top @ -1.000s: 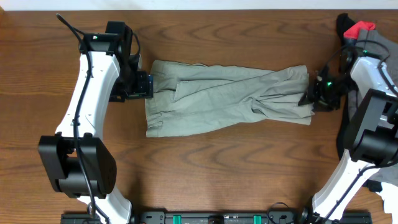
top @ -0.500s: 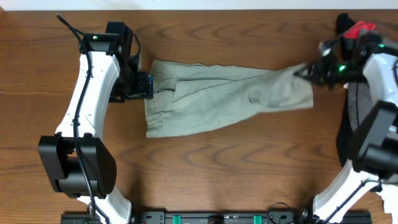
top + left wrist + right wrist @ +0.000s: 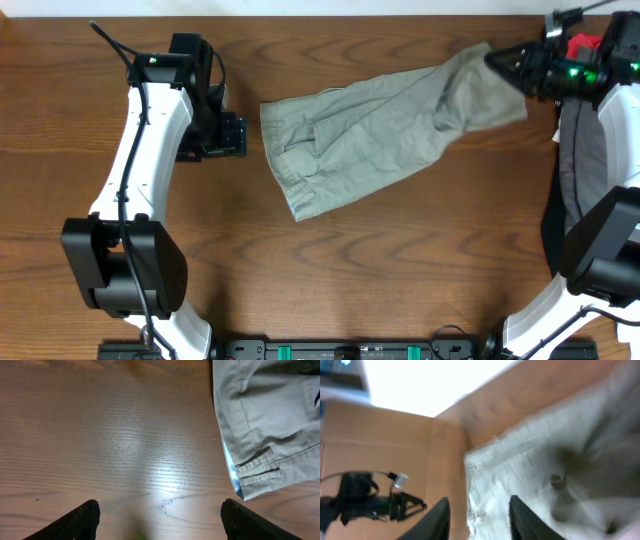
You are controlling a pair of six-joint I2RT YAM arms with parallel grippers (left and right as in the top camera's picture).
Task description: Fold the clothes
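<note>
The khaki shorts [image 3: 380, 130] lie slanted across the table, waistband end at the front left and leg ends raised toward the back right. My right gripper [image 3: 497, 58] hovers at the top of the leg end. In the blurred right wrist view its fingers stand apart, and the shorts [image 3: 545, 475] and bare wood show through the gap of the gripper [image 3: 477, 520]. My left gripper [image 3: 240, 135] stays open over bare table, left of the waistband. In the left wrist view the waistband with its pale blue lining [image 3: 270, 420] lies to the right of the gripper [image 3: 160, 520].
A dark grey garment [image 3: 585, 150] hangs along the table's right side under the right arm. A red and black cloth [image 3: 580, 45] sits at the back right corner. The left arm [image 3: 370, 500] shows far off in the right wrist view.
My right gripper swung to the back right, dragging the shorts rightward and turning them askew. The waistband slid away from the left gripper, which stayed still and open.
</note>
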